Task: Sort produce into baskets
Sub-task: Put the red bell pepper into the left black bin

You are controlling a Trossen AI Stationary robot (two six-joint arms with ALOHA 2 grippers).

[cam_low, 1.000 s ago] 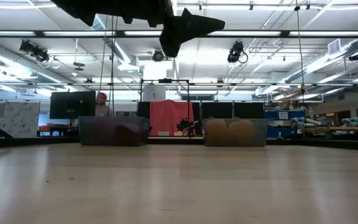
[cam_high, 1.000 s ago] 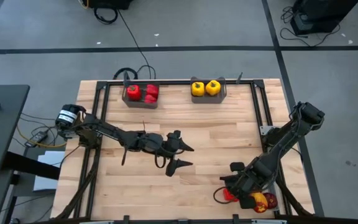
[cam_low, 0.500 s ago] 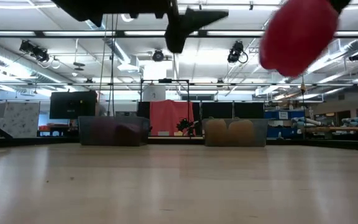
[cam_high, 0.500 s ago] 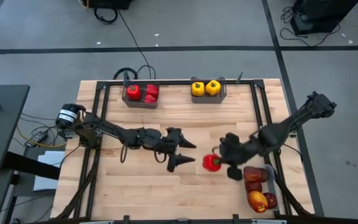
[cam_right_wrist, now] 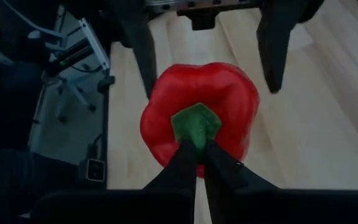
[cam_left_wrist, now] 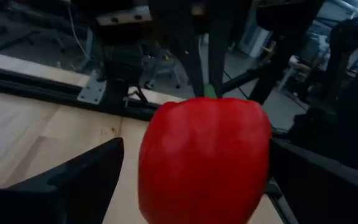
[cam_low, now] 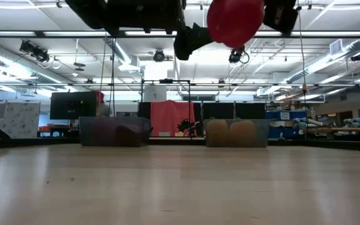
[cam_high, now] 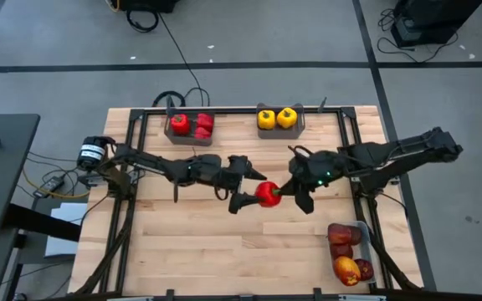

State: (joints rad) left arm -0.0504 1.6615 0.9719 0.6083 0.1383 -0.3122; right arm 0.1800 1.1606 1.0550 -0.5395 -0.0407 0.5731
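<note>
A bright red bell pepper hangs in the air over the middle of the table, and it also shows in the low view. My right gripper is shut on it from the right. My left gripper is open, with one finger on each side of the pepper; I cannot tell whether they touch it. Two red peppers lie in the far left grey bin. Two yellow peppers lie in the far grey bin. Dark red apples lie in the clear tray at the near right. My right gripper pinches the pepper's green stem between its two fingertips. The fingers come slanting down from the table's right side. The pepper is lifted clear of the table and lies on its side, stem toward the right.
A black metal frame runs along the table's left, far and right edges. Bare wood lies between the arms and the near edge. The room beyond the table shows in the low view.
My right gripper has lifted the red pepper out of the near-right tray and carried it left and toward the far edge, to the table's middle, between my left gripper's fingers. My left gripper has gone a little right and toward the far edge, staying open.
</note>
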